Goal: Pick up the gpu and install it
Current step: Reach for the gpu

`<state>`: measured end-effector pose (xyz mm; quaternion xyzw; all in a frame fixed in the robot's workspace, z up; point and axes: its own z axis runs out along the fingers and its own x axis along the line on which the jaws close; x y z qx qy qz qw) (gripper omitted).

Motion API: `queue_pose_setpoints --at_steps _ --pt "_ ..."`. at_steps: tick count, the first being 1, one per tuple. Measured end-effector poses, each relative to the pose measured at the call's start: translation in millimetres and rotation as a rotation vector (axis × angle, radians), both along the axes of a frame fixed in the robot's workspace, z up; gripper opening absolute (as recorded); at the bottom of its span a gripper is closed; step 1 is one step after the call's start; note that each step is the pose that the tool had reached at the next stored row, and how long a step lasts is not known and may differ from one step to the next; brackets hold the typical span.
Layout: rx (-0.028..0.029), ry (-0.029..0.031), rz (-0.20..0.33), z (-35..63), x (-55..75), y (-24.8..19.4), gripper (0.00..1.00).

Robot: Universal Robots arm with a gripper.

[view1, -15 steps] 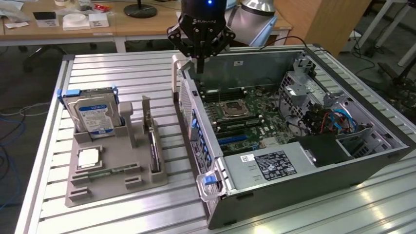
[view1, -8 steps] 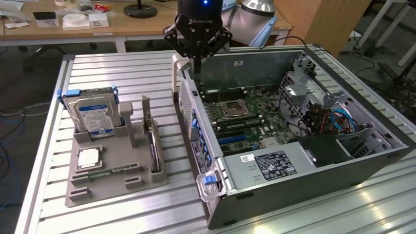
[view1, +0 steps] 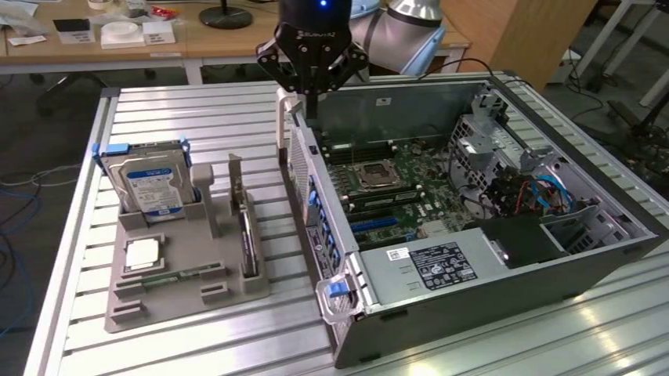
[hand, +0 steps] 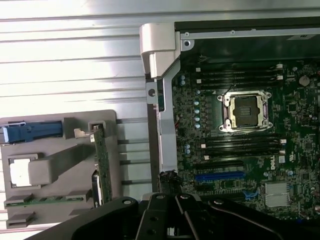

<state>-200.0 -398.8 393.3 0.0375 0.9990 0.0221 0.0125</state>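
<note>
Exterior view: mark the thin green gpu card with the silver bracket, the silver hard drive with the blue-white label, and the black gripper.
gpu (view1: 247, 235): exterior view, middle of the upright card.
hard drive (view1: 153, 184): exterior view, on its blue-white label.
gripper (view1: 310, 92): exterior view, midway between its fingertips.

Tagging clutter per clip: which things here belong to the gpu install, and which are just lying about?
Job: thin green gpu card with silver bracket, upright in the grey plastic holder; open dark computer case; its green motherboard; black gripper, shut, over the case's edge.
Lying about: silver hard drive with blue-white label; narrow green memory stick; square silver processor chip.
</note>
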Motion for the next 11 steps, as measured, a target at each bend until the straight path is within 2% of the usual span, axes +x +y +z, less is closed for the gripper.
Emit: queue_pose_setpoints --at_steps 11 --pt "0.0001 0.0 0.0 0.0 -9.1 0.0 0.11"
